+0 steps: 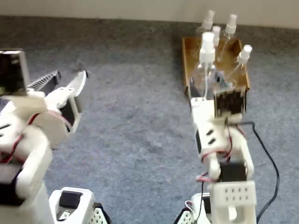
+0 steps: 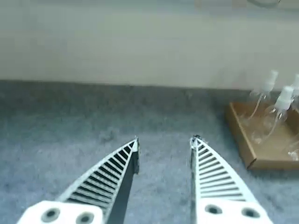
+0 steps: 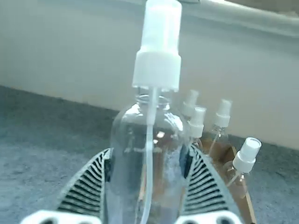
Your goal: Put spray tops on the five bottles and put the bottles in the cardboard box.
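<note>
Right gripper (image 3: 149,152) holds bottle (image 3: 145,133) at box (image 1: 187,63).
Jaws clamped on its sides; left gripper (image 2: 164,140) part open, empty.

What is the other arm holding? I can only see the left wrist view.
Observer: The right pincer is shut on a clear bottle with its spray top on.
Operator: How many bottles are in the box?
Observer: Four bottles stand in the cardboard box, all with tops on.
Operator: Where's the held one?
Observer: In the high view it's upright at the box's near end.
</note>
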